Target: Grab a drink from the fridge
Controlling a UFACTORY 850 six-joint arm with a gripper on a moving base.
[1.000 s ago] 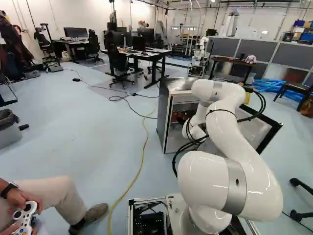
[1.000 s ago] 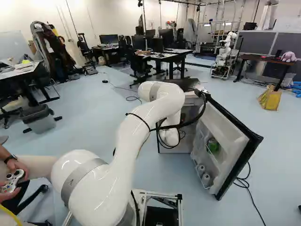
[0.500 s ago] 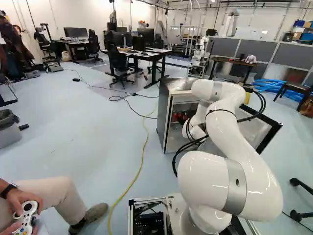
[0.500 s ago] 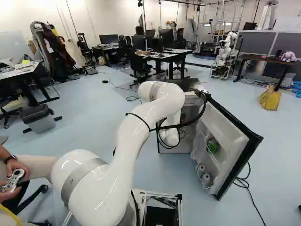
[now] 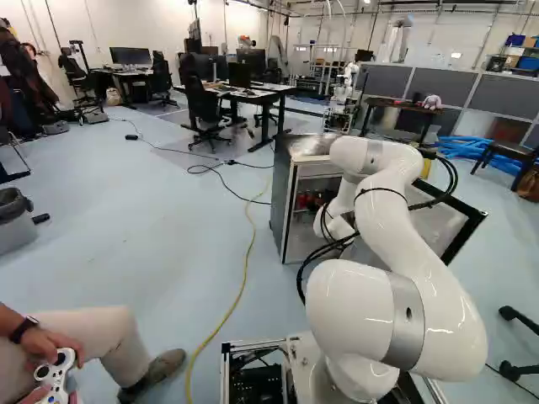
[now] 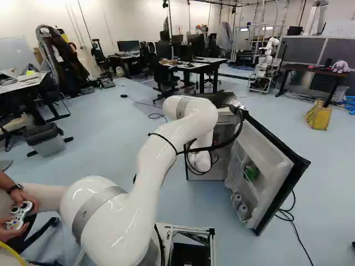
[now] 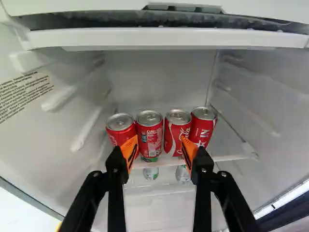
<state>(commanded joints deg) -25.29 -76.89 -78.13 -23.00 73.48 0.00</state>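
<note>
Four red cans, a left outer one (image 7: 120, 129), two middle ones (image 7: 150, 133) (image 7: 177, 131) and a right outer one (image 7: 203, 126), stand side by side on a shelf (image 7: 227, 157) inside the fridge (image 5: 284, 198). My gripper (image 7: 160, 149) is open in front of them in the wrist view, orange pads apart and nothing gripped. Its fingertips overlap the row in that view; whether they touch any can, I cannot tell. The right base view has the gripper hidden behind the arm and fridge. Swung wide, the fridge door (image 6: 265, 152) holds a green item (image 6: 251, 171) and some pale containers.
Above the cans runs a white compartment edge (image 7: 164, 39); fridge side walls flank the gripper. Clear bottles (image 7: 150, 173) show below the shelf. A yellow cable (image 5: 244, 273) lies on the floor left of the fridge. Another robot (image 6: 265, 64) stands far behind.
</note>
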